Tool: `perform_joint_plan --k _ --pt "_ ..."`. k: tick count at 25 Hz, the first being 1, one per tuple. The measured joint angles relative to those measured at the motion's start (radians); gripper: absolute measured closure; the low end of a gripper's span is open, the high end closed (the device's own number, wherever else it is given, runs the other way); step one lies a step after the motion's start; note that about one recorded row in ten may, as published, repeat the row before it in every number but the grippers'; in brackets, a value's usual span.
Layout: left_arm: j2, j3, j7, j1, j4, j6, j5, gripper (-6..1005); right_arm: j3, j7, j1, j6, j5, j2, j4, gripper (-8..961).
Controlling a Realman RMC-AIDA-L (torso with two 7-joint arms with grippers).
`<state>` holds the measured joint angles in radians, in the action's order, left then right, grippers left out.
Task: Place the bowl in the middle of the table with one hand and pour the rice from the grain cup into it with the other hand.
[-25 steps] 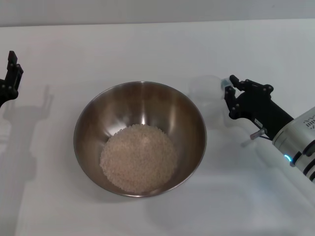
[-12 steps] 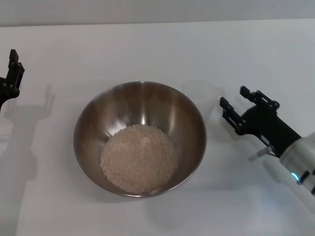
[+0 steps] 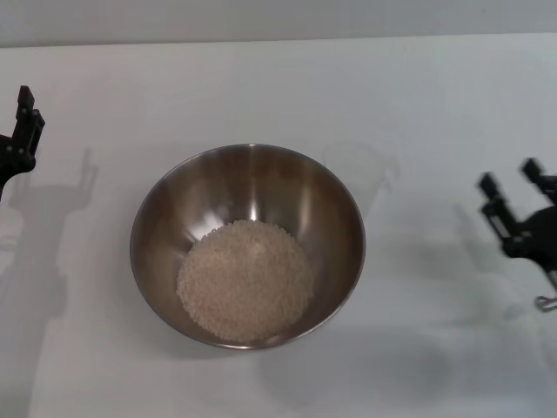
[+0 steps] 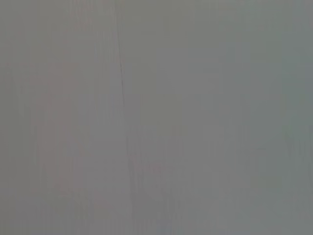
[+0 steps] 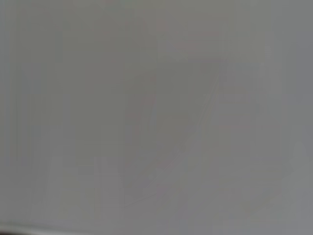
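The right gripper (image 3: 520, 193) has let go of the cup (image 3: 359, 171) and pulled away, fingers wide and empty. The cup stands beside the bowl (image 3: 248, 245), which holds the rice (image 3: 245, 280); the pour looks done. The left gripper (image 3: 22, 126) idles far off, fingers apart.

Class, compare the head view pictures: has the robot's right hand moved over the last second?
Yes. The right hand has pulled back from beside the grain cup, away from the bowl, toward the table's right edge, empty and open.
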<state>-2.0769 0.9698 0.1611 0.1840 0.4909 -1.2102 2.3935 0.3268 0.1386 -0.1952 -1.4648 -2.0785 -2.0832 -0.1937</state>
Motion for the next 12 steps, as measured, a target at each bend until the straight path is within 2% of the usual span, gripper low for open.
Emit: perform_joint_plan --k 7,12 --pt "0.0 0.0 0.0 0.0 -0.008 0.0 0.0 265 0.169 0.01 0.123 -0.16 0.012 -0.001 -0.002 265" --pt "-0.001 0.007 0.0 -0.003 -0.009 0.0 0.0 264 0.244 0.004 0.167 -0.214 0.031 -0.005 -0.002 166"
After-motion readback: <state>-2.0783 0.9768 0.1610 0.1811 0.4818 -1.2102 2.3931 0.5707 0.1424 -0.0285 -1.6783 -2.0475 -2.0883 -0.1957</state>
